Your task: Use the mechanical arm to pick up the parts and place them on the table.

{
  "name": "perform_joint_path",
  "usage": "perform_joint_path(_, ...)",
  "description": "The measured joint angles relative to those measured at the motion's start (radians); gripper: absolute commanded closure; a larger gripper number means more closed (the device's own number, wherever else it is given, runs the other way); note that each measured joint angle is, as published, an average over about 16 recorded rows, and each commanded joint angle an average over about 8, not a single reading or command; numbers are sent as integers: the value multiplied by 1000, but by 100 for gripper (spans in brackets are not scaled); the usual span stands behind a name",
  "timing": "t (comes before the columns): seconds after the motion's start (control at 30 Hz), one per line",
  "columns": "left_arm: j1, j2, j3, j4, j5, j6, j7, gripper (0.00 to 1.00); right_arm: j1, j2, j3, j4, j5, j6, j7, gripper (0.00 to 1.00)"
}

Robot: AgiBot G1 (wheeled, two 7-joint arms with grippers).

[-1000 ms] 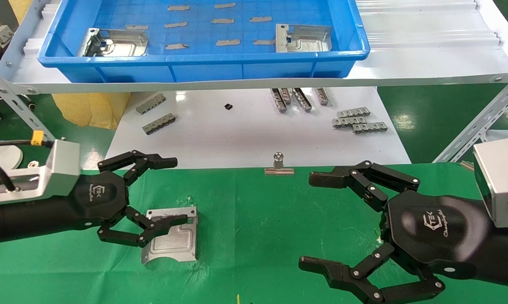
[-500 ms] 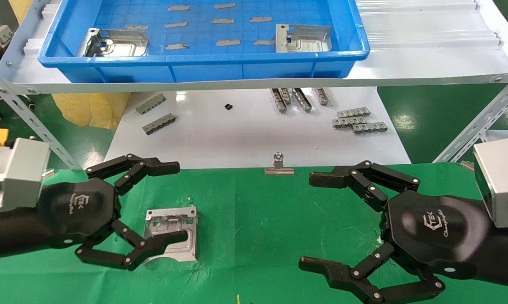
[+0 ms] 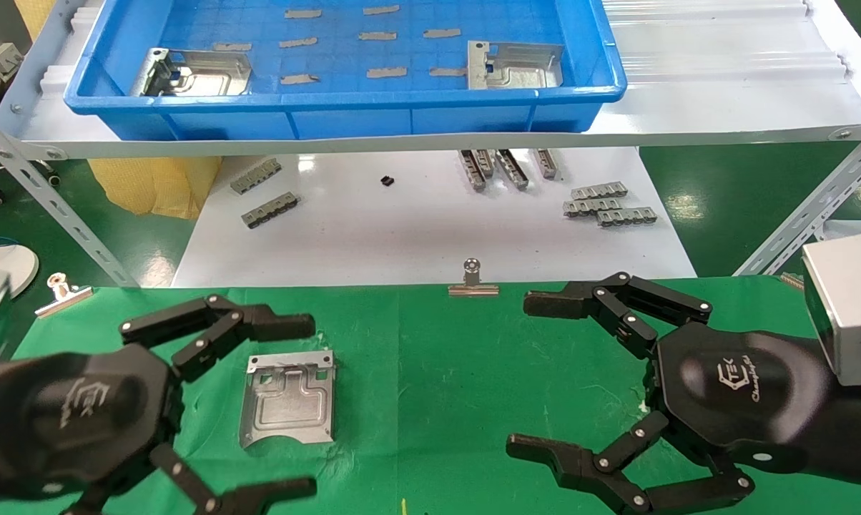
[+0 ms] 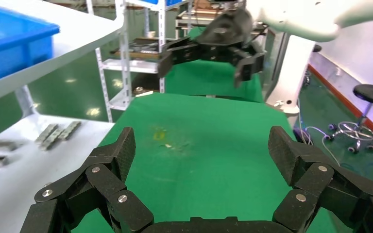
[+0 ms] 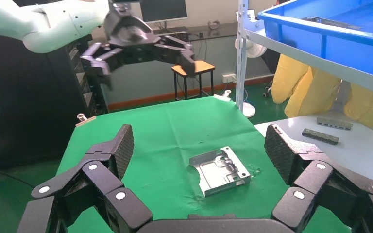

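Observation:
One silvery part (image 3: 287, 398) lies flat on the green table (image 3: 438, 372), apart from both grippers. It also shows in the right wrist view (image 5: 219, 171). My left gripper (image 3: 307, 408) is open and empty at the near left, lifted above the cloth, its fingers spread to either side of the part from the head view. The part does not show in the left wrist view, where the left gripper (image 4: 201, 150) faces bare cloth. My right gripper (image 3: 527, 375) is open and empty over the right of the table. Two more parts (image 3: 191, 71) (image 3: 515, 64) lie in the blue tray (image 3: 345, 100).
The blue tray sits on a raised white shelf at the back, with small grey tabs in it. Grey comb-like strips (image 3: 609, 204) (image 3: 262, 193) lie on the white tabletop below. Binder clips (image 3: 473, 280) (image 3: 62, 293) grip the far cloth edge. Metal shelf legs slant at both sides.
My left gripper has drawn back toward the near left and risen, its lower finger coming off the part. The part stays flat on the cloth. The right arm has not moved.

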Motion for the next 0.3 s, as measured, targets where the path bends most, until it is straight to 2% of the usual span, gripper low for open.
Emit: perform_joint_path(0.3,20,-11,-19,-41,-11,-3,-23,0,0,0,0,0,0,0,0,0)
